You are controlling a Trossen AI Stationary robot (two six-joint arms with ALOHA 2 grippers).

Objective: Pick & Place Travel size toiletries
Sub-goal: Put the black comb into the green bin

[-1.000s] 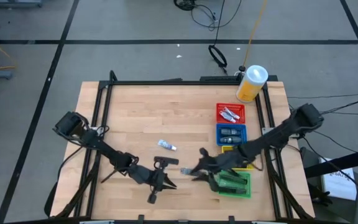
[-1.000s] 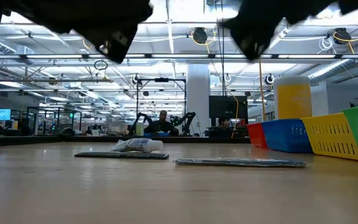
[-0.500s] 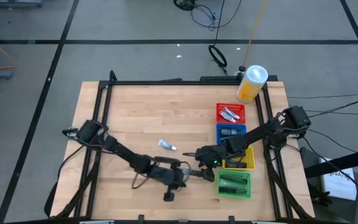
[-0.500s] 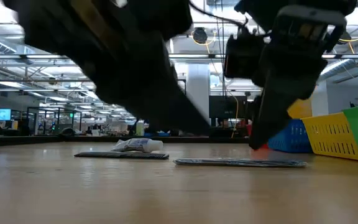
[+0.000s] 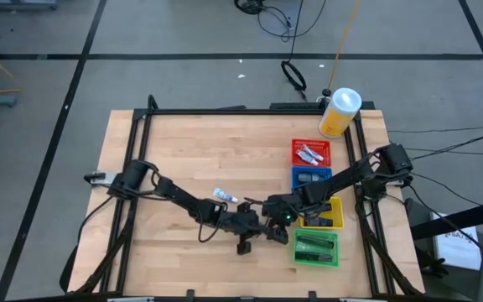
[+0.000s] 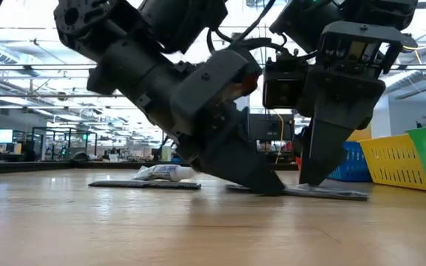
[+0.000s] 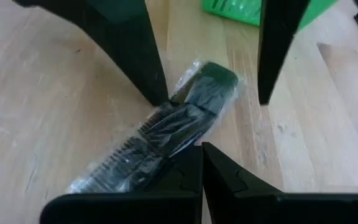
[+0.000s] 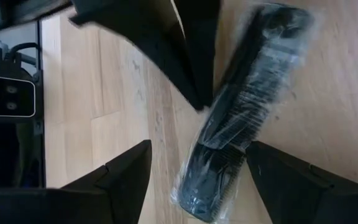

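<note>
1. Now I see both grippers meet over the wrapped black comb [image 7: 166, 127] lying flat on the table [image 5: 183, 151], just beside the green basket [image 5: 317, 249].
2. My left gripper [image 7: 202, 148] has its fingers pressed together, tips touching the comb.
3. My right gripper [image 8: 194, 168] stands with fingers spread, one on each side of the comb.
4. I judge the comb light and stiff, but its plastic wrap slippery; I would pinch across the middle of the spine.

Wooden table [image 5: 199, 151], four baskets [image 5: 312, 154] in a row at 3 o'clock, yellow canister [image 5: 340, 112] at 1, white tube [image 5: 224, 195] near centre, wrapped comb [image 7: 166, 130] at 5.
</note>
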